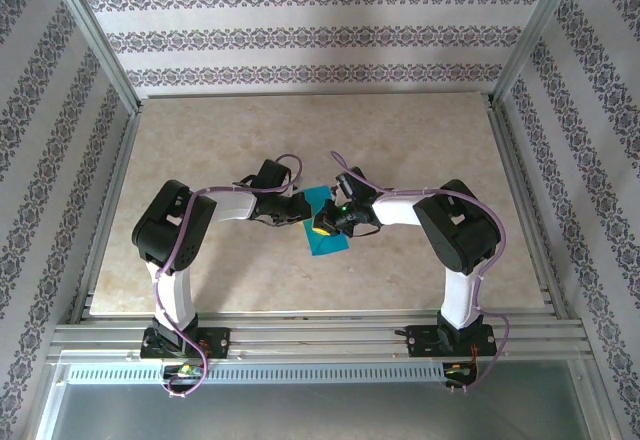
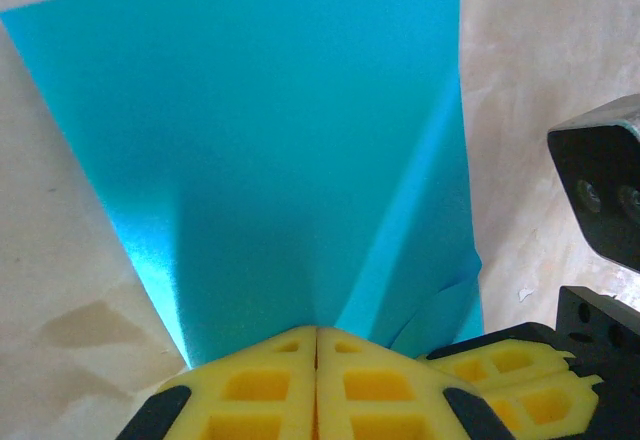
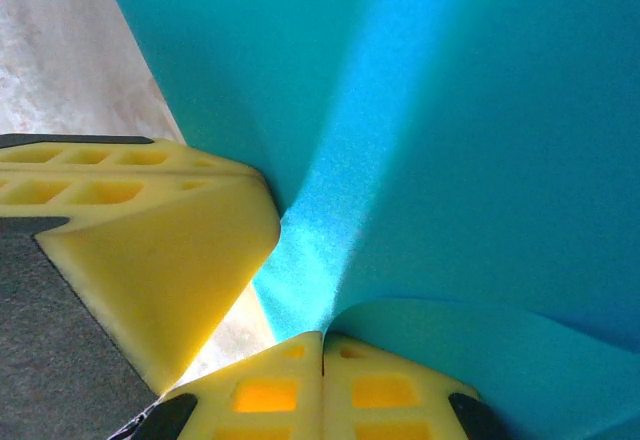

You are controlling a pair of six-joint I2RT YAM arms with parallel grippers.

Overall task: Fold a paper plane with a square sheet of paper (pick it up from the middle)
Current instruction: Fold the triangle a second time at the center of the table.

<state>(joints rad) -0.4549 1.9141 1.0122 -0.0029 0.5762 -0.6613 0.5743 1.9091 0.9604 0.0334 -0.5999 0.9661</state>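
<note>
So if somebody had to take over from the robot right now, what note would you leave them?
Left gripper: shut, resting on the sheet of paper at one edge.
Right gripper: shut, pinching the same sheet right beside the left one.
Paper: around the middle of the table, between the two arms, bulging into a soft ridge that runs away from the fingers.
Done: the right gripper has hold of the sheet.
Left: the sheet is folded in half but no plane shape shows yet, so the rest of the folding looks still to do.
</note>
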